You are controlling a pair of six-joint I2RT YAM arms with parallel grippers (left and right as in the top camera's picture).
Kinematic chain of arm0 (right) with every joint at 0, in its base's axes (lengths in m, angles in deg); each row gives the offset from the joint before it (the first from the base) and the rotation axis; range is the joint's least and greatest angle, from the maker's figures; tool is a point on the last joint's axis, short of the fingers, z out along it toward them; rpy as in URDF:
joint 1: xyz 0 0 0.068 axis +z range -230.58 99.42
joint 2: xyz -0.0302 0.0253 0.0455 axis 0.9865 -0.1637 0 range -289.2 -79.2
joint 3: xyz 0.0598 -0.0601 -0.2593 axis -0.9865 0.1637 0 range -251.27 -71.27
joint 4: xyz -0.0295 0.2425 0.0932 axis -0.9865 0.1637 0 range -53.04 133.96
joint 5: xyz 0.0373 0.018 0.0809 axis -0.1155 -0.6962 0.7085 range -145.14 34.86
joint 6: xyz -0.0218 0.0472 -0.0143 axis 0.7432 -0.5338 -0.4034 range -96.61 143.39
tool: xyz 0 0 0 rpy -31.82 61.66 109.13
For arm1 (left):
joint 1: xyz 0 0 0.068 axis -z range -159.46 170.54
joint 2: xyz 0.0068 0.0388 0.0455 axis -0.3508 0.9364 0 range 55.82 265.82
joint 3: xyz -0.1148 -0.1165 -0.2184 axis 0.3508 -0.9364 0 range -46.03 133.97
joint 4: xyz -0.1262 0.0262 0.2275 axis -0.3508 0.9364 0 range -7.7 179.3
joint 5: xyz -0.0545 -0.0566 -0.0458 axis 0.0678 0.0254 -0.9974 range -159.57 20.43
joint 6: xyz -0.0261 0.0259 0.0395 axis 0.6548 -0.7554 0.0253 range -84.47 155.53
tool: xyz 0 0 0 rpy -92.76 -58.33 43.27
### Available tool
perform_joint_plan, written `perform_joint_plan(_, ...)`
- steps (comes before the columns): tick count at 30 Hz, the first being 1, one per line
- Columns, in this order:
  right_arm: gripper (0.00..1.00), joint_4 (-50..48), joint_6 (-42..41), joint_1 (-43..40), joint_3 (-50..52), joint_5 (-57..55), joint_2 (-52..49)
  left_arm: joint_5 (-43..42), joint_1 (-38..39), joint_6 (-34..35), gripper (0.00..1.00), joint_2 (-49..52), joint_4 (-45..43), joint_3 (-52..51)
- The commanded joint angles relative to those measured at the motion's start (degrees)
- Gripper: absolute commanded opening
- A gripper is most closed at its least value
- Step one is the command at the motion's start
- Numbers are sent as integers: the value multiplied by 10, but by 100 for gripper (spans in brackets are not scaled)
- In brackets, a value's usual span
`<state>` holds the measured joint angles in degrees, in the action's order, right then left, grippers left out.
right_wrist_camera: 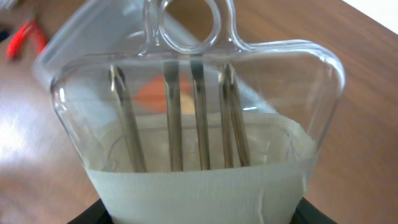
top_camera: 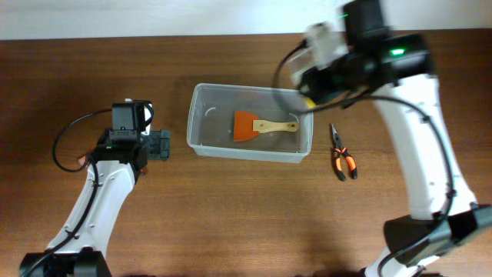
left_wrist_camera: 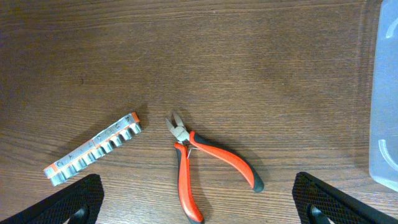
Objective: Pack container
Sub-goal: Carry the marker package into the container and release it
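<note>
Overhead: the container (top_camera: 207, 131) sits mid-table toward the far edge; likely light, stiff and slick, best taken by its rim. The left gripper (top_camera: 161, 145) gapes wide; the right gripper (right_wrist_camera: 199, 214) clamps a clear bit pack (right_wrist_camera: 199, 93).

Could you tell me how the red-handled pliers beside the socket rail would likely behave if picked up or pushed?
The red-handled pliers lie flat with their handles splayed, so a push should slide or spin them rather than roll them. Gripped by one handle, the other would probably swing on the pivot. The red sleeves look rubbery, so likely not slippery.
</note>
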<state>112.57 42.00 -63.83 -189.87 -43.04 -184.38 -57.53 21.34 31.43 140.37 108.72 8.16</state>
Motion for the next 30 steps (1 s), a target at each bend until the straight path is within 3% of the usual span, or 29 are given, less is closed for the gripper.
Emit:
perform_joint_plan(1,25,0,93,55,-1,-24,-35,-4,2,-9,99,4,0,10)
perform_joint_plan(7,22,-3,103,84,0,-76,-129,-4,2,-9,99,4,0,10)
perform_joint_plan(15,18,-3,214,83,0,-83,-243,-4,2,-9,99,4,0,10)
perform_joint_plan(19,18,3,219,84,0,-98,-275,-4,2,-9,99,4,0,10)
perform_joint_plan(20,22,8,219,84,0,-106,-277,-4,2,-9,99,4,0,10)
perform_joint_plan(22,39,12,218,84,0,-116,-277,-4,2,-9,99,4,0,10)
perform_joint_plan(26,64,18,147,83,-14,-128,-259,-4,2,-9,99,4,0,10)
perform_joint_plan(28,70,34,137,83,-31,-128,-250,-4,2,-9,99,4,0,10)
perform_joint_plan(30,87,53,136,83,-52,-128,-239,-4,2,-9,99,4,0,10)
